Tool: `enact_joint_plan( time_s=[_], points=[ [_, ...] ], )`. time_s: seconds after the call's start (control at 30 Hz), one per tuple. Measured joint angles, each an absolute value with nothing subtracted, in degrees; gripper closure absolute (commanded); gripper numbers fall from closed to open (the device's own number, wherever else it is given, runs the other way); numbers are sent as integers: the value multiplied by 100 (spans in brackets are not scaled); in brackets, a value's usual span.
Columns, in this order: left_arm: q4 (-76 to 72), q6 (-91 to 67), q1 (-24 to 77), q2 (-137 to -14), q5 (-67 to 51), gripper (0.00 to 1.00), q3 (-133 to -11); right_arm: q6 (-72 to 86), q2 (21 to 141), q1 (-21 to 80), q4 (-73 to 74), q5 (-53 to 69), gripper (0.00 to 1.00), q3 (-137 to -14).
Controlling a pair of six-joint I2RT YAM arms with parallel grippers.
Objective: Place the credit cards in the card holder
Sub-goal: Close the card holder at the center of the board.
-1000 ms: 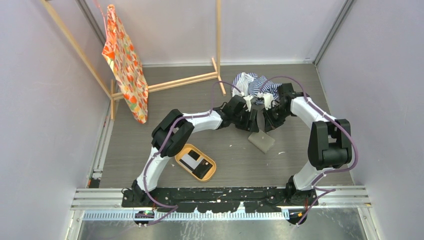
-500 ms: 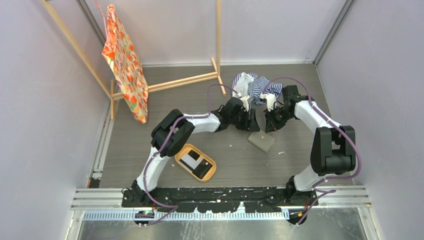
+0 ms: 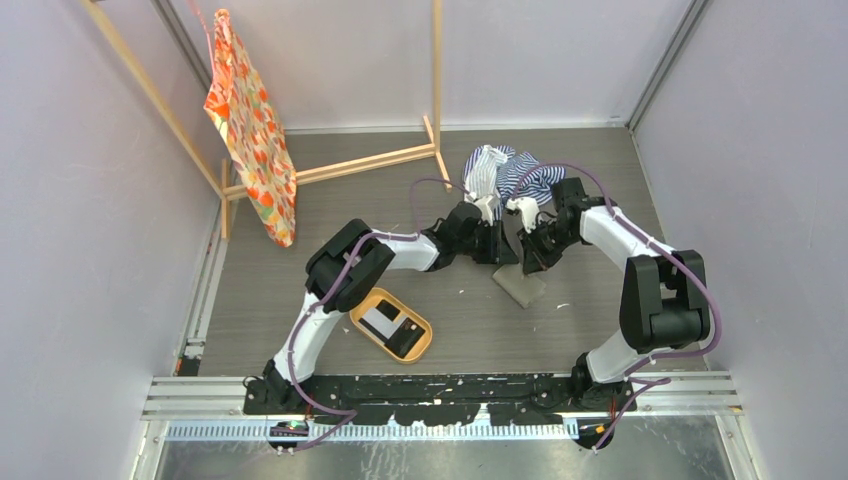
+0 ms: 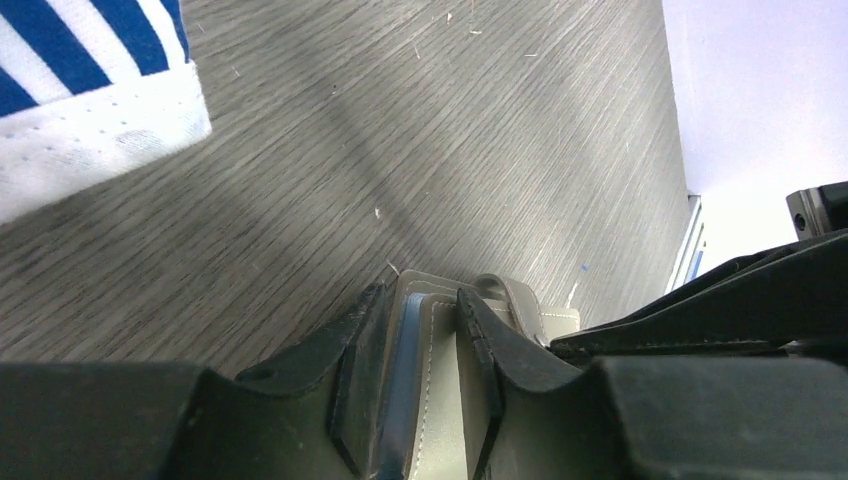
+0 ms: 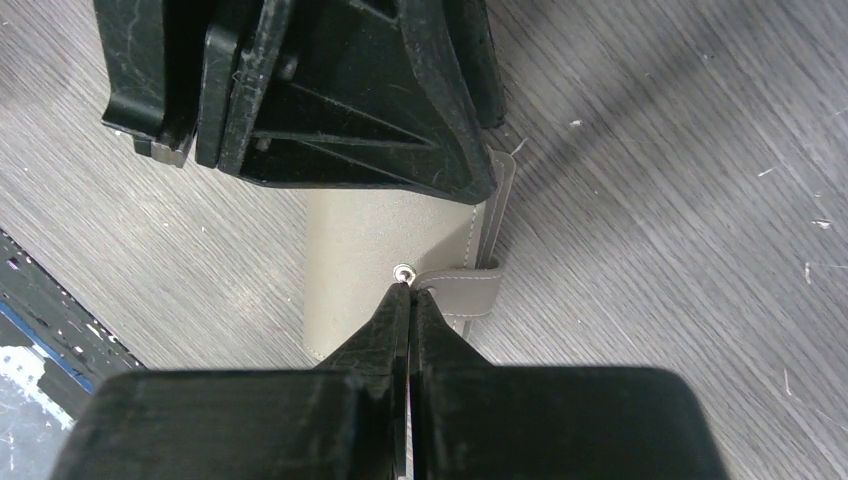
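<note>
The grey-brown card holder (image 3: 520,288) lies on the table right of centre. My left gripper (image 3: 503,254) is closing on its far edge; the left wrist view shows the holder (image 4: 432,385), with its blue-grey inner layer, between the jaws of the left gripper (image 4: 420,300). My right gripper (image 3: 528,262) is shut, and in the right wrist view its tips (image 5: 410,290) rest on the holder (image 5: 360,240) at the snap stud (image 5: 403,272) and strap tab (image 5: 462,289). A white card (image 3: 377,321) and a black card (image 3: 403,340) lie in the orange tray.
The oval orange tray (image 3: 357,316) sits by the left arm. A blue-and-white striped cloth (image 3: 505,168) lies just behind the grippers. A wooden frame (image 3: 340,165) with a patterned orange cloth (image 3: 250,125) stands at the back left. Walls close in on three sides.
Both grippers have stayed at the card holder. The right gripper has moved left over it. The holder has shifted slightly left.
</note>
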State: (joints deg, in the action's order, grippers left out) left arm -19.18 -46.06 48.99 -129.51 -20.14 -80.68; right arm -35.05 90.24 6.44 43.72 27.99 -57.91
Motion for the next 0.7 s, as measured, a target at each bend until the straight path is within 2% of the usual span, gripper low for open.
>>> enact_joint_plan(
  time_s=[0.7],
  points=[
    [-2359,-5083,4899,-12988,-2045,74,-7861,-3389,8991,884,4198,2646,99,-5666]
  ],
)
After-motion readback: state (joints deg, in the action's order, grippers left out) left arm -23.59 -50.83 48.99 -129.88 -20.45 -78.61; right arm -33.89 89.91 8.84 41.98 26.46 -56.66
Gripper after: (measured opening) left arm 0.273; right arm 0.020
